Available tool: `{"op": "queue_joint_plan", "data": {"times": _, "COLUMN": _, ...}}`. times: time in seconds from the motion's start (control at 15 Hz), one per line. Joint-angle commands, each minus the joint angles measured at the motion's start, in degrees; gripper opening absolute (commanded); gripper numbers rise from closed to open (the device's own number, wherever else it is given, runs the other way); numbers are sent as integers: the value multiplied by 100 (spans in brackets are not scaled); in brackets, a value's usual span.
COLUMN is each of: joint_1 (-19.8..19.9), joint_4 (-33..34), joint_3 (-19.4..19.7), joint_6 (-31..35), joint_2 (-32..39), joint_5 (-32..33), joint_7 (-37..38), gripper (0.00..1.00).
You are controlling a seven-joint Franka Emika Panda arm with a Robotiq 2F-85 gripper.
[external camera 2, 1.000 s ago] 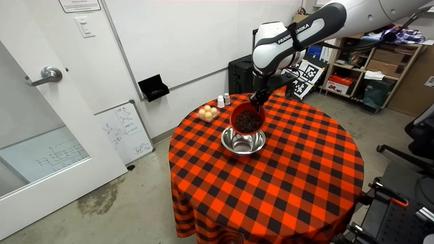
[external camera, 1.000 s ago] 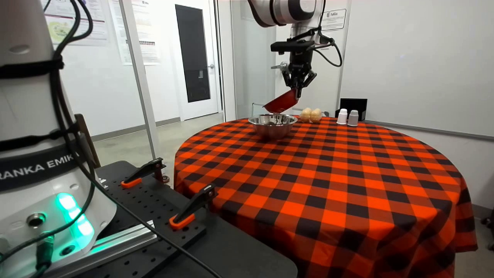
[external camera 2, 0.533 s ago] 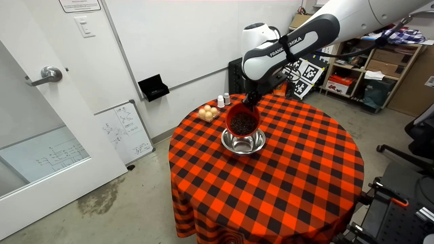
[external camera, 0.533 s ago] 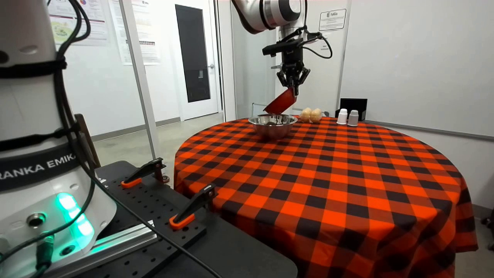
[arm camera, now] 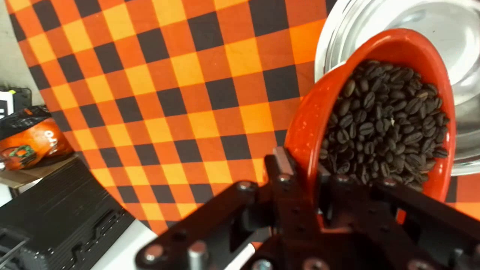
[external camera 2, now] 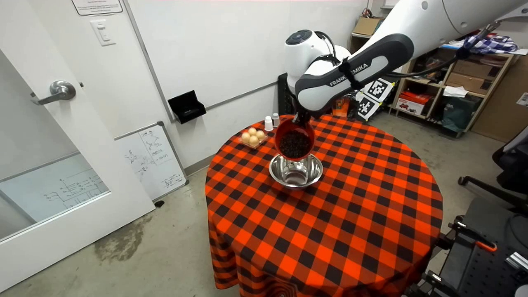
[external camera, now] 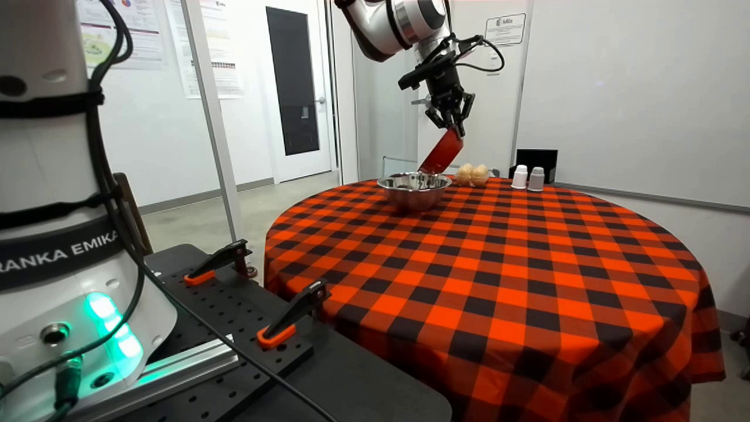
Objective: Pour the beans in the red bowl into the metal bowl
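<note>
A gripper (arm camera: pixel 305 168) clamps the tilted red bowl (arm camera: pixel 412 50) by its rim, seemingly to pour beans (arm camera: pixel 386 125) into the metal bowl (external camera: pixel 413 200).

White Franka Emika Panda arm (external camera 2: pixel 404 24) with a black Robotiq gripper (arm camera: pixel 304 168).
The white base (external camera: pixel 64 302) carries a black band (external camera: pixel 55 252) reading "RANKA EMIKA" where it shows, above a strip of green-glowing lights (external camera: pixel 115 325) and a round metal socket (external camera: pixel 55 334); black straps (external camera: pixel 47 109) bind black cables (external camera: pixel 96 138) along it. The arm has a dark grey panel (external camera 2: pixel 396 49) with pale "FRANK EMIKA" lettering (external camera 2: pixel 338 80), partly covered by a strap (external camera 2: pixel 350 73); a dark round cap (external camera 2: pixel 299 37) tops a rounded joint (external camera 2: pixel 307 51). Silvery and coppery screw heads (arm camera: pixel 153 252) dot the gripper's jointed bars (arm camera: pixel 202 218).
</note>
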State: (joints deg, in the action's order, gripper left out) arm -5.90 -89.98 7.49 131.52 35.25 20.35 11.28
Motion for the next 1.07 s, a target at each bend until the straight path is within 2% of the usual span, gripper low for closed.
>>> {"op": "queue_joint_plan", "data": {"times": 0.0, "joint_1": -291, "joint_4": -96, "joint_3": 311, "joint_6": 270, "joint_2": -75, "joint_5": 608, "joint_7": 484, "gripper": 3}}
{"op": "queue_joint_plan", "data": {"times": 0.33, "joint_1": -295, "joint_4": -219, "joint_3": 130, "joint_6": -486, "joint_2": -251, "joint_5": 480, "joint_7": 233, "gripper": 3}}
{"op": "queue_joint_plan", "data": {"times": 0.47, "joint_1": -394, "joint_4": -282, "joint_3": 164, "joint_6": -632, "joint_2": -284, "joint_5": 633, "joint_7": 361, "gripper": 3}}
{"op": "queue_joint_plan", "data": {"times": 1.0, "joint_1": -778, "joint_4": -644, "joint_3": 272, "joint_6": -440, "joint_2": -443, "joint_5": 1874, "joint_7": 1170, "gripper": 3}}
